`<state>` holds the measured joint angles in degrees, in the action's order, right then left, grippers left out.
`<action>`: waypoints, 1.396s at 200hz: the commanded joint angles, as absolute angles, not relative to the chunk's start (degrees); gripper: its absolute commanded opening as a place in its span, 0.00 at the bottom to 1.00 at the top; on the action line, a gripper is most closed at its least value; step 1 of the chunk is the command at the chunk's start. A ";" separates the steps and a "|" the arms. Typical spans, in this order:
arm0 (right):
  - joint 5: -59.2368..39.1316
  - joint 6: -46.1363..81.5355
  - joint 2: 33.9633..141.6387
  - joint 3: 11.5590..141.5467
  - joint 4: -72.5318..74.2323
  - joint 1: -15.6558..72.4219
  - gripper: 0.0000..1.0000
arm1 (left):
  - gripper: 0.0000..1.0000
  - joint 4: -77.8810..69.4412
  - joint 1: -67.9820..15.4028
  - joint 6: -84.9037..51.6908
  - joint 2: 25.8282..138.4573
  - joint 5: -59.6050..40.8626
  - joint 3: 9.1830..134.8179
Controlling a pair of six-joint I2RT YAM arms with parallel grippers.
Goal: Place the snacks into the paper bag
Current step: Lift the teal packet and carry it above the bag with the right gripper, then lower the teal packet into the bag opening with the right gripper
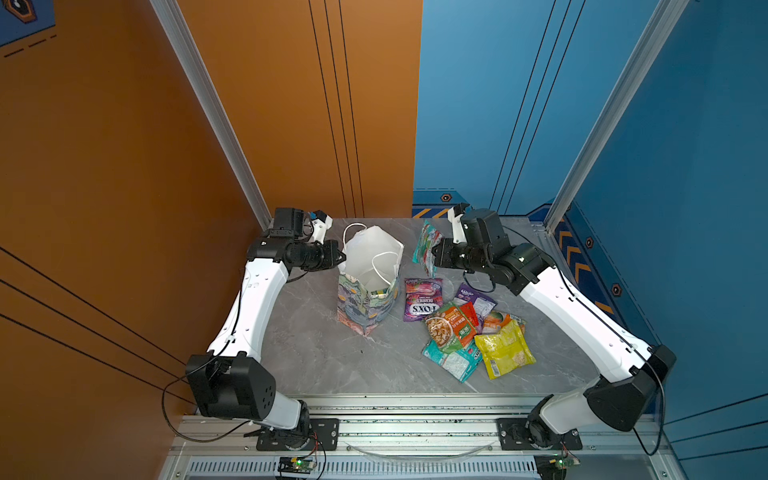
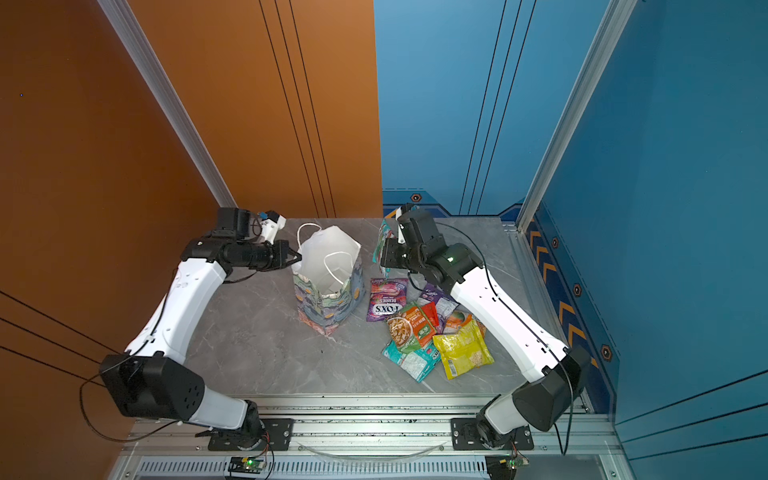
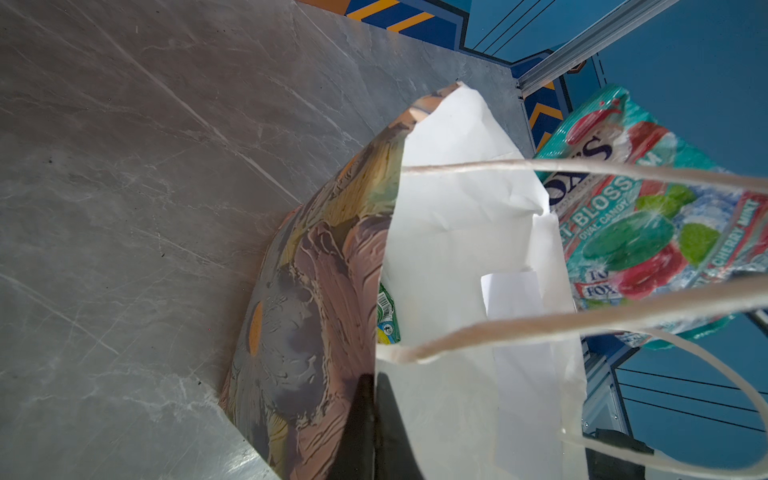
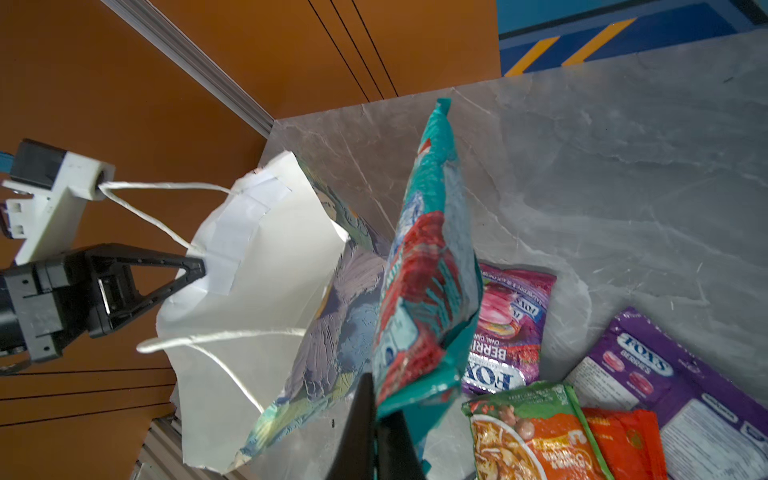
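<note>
Left tool [image 1: 343,254] pinches the rim of the paper bag [image 1: 368,303], upright on the counter [image 1: 307,353]; loose snacks [image 1: 453,328] lie heaped right of it; right tool [image 1: 434,252] pinches a teal packet [image 1: 426,245], raised just beside the bag's mouth.

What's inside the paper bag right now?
In the left wrist view, the edge of a green packet shows low inside the paper bag. In both top views mostly its white lining shows; the walls hide much of its bottom.
</note>
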<state>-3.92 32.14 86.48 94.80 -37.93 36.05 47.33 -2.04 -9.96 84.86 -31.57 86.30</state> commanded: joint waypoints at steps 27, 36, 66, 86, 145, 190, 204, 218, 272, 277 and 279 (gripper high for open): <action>-6.45 26.14 91.11 109.09 -37.88 35.11 0.00 | 0.00 47.57 -2.20 -10.13 83.83 -32.19 85.53; -7.10 25.60 92.51 111.71 -37.78 35.08 0.00 | 0.00 47.55 -2.20 -10.11 83.76 -32.14 85.54; -9.85 24.84 96.73 118.67 -36.93 35.40 0.00 | 0.00 47.56 -2.29 -10.21 83.75 -32.26 85.71; -11.74 24.44 99.20 122.38 -37.03 36.01 0.00 | 0.00 47.55 -2.29 -10.21 83.57 -32.29 85.70; -16.29 22.55 100.79 125.42 -39.69 38.21 0.00 | 0.00 47.58 -2.28 -10.14 83.36 -31.94 85.56; -16.02 20.03 99.15 123.77 -45.07 39.73 0.00 | 0.00 47.54 -2.20 -10.50 83.48 -31.77 85.74; -15.81 19.72 98.67 123.34 -46.45 39.73 0.00 | 0.00 47.59 -2.20 -10.46 83.45 -31.77 85.69; -15.13 18.94 98.27 122.99 -47.70 41.68 0.00 | 0.00 47.55 -2.20 -10.56 83.41 -31.61 85.72; -14.85 16.49 98.33 122.33 -52.85 43.61 0.00 | 0.00 47.55 -2.02 -10.64 83.67 -31.38 85.78; -14.92 16.23 98.37 122.34 -53.41 43.73 0.00 | 0.00 47.55 -2.03 -10.64 83.67 -31.38 85.85; -14.94 16.05 98.44 122.34 -53.52 43.74 0.00 | 0.00 47.59 -2.02 -10.64 83.67 -31.40 85.86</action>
